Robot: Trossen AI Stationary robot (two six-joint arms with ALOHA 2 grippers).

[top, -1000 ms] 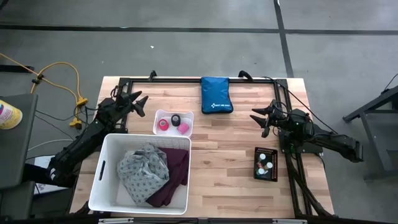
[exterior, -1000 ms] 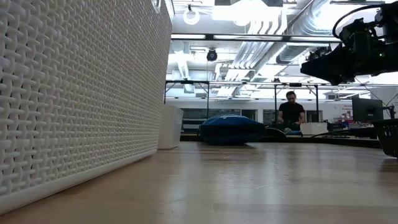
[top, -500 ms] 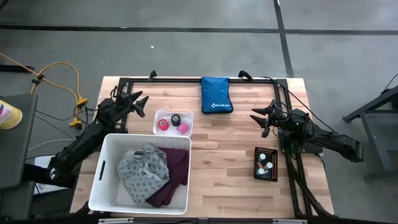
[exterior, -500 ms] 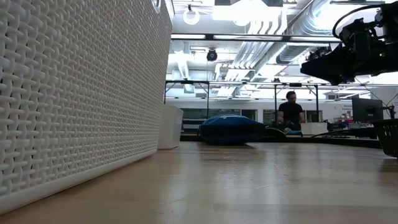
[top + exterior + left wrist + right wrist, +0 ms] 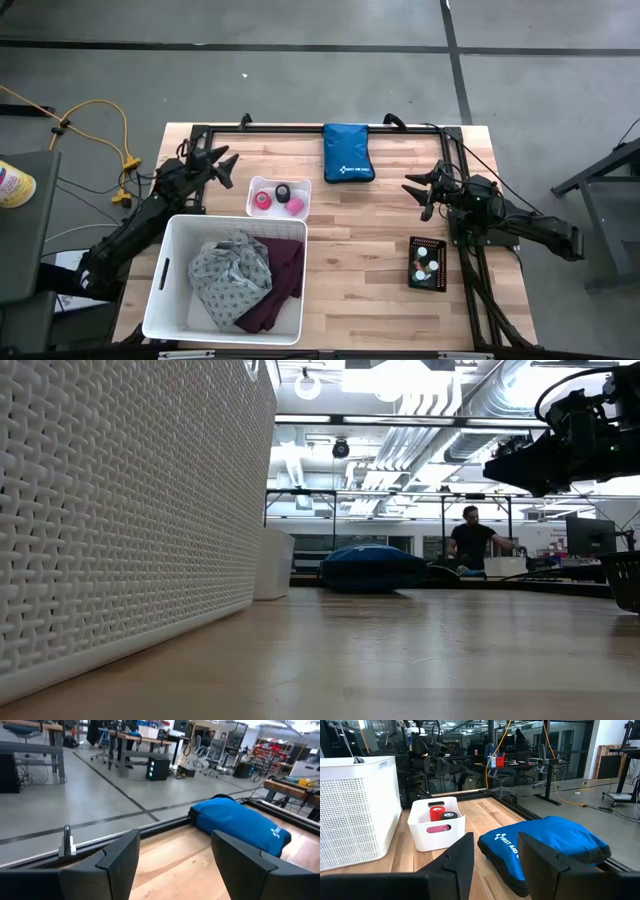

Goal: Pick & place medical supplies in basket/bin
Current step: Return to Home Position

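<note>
The large white basket (image 5: pixel 225 275) stands at the table's near left and holds the grey-white patterned cloth (image 5: pixel 230 272) and the purple cloth (image 5: pixel 282 285). A small white tub (image 5: pixel 279 198) beyond it holds pink, red and black tape rolls (image 5: pixel 439 815). A small black crate (image 5: pixel 429 264) at the near right holds white-capped vials. My left gripper (image 5: pixel 226 166) hovers open above the table's far left corner. My right gripper (image 5: pixel 415 192) hovers open at the right side, above the wood. Neither touches anything.
The blue zip pouch (image 5: pixel 348 153) lies at the far middle edge. A black frame rail (image 5: pixel 270 129) runs along the far edge. Bare wood lies between tub, pouch and crate. A person (image 5: pixel 470 542) sits in the room beyond the table.
</note>
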